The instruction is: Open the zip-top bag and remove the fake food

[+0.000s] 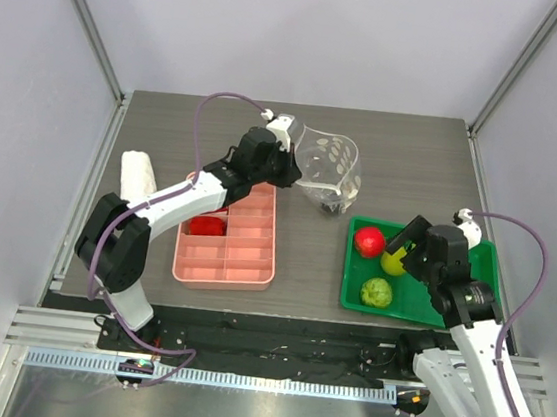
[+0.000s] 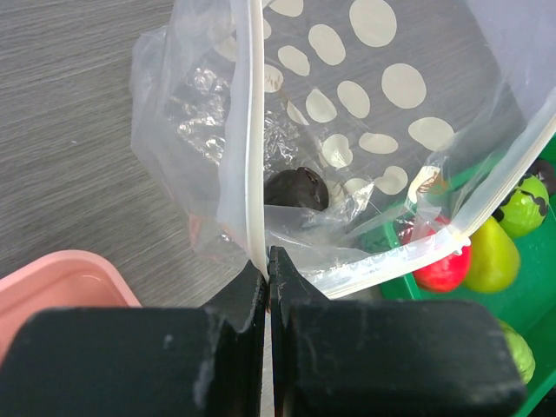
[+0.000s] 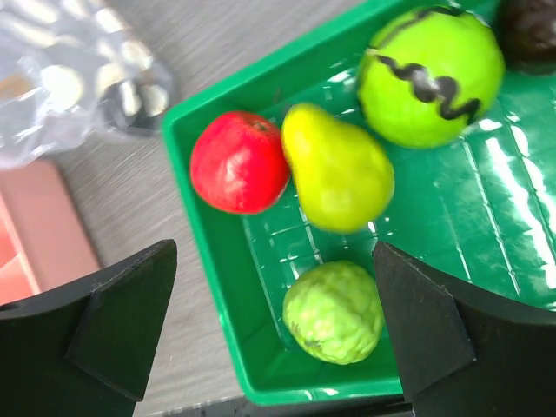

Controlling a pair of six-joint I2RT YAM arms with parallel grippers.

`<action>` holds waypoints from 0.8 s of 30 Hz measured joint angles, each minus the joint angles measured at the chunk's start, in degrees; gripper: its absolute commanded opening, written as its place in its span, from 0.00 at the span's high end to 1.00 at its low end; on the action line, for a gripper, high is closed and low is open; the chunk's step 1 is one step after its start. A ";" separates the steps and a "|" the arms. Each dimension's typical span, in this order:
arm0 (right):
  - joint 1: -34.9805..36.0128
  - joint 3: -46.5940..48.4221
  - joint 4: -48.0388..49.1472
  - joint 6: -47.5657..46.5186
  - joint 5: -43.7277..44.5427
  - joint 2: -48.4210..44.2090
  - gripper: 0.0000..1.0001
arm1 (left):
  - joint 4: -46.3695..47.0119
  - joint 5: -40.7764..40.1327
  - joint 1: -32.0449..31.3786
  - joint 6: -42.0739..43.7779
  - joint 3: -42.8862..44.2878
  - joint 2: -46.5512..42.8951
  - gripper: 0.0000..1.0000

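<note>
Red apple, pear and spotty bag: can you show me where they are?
red apple [image 3: 239, 162], right wrist view, middle of its skin.
pear [image 3: 339, 169], right wrist view, middle of its body.
zip-top bag [image 2: 365, 95], left wrist view, its dotted side.

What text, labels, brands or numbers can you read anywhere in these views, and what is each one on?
None: no word, number or brand can be read in any view.
zip-top bag: only printed white dots, no lettering.
green ball: a black wavy line, not a letter.
green tray and pink tray: no label showing.
</note>
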 measured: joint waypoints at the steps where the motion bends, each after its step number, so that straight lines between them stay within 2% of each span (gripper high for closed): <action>1: 0.00 0.50 0.07 -0.94 -1.16 -0.35 0.00 | 0.07 0.20 0.00 0.02 -0.02 0.00 1.00; 4: 0.11 2.75 3.15 -3.67 -6.80 2.05 0.00 | 0.46 0.46 0.00 0.04 -0.13 0.00 1.00; 7: 2.51 6.80 6.93 -5.53 -11.56 7.85 0.06 | 0.66 0.46 0.00 0.07 -0.46 0.00 1.00; 10: 10.03 14.93 10.19 -6.99 -10.93 16.76 0.23 | 0.63 0.46 -0.04 0.07 -0.63 0.00 1.00; 11: 13.29 18.45 11.08 -7.50 -9.73 20.50 0.36 | 0.63 0.46 -0.13 0.07 -0.63 0.00 1.00; 13: 17.92 23.63 12.79 -8.35 -8.37 25.88 0.47 | 0.66 0.44 -0.33 0.07 -0.63 0.00 1.00; 14: 19.85 26.53 13.35 -8.48 -7.80 28.61 0.62 | 0.63 0.37 -0.44 0.07 -0.63 0.00 1.00; 16: 22.14 31.08 15.26 -8.70 -6.27 33.73 0.73 | 0.61 0.33 -0.79 0.07 -0.63 -0.02 1.00; 18: 22.95 34.32 16.76 -8.83 -4.55 38.25 0.78 | 0.63 0.28 -1.27 0.07 -0.63 -0.02 1.00; 19: 23.04 35.78 17.14 -8.94 -3.58 40.74 0.85 | 0.59 0.26 -1.51 0.07 -0.63 -0.02 1.00; 24: 23.04 42.36 17.84 -11.76 0.66 53.27 0.89 | 0.50 0.24 -2.38 0.11 -0.63 -0.09 1.00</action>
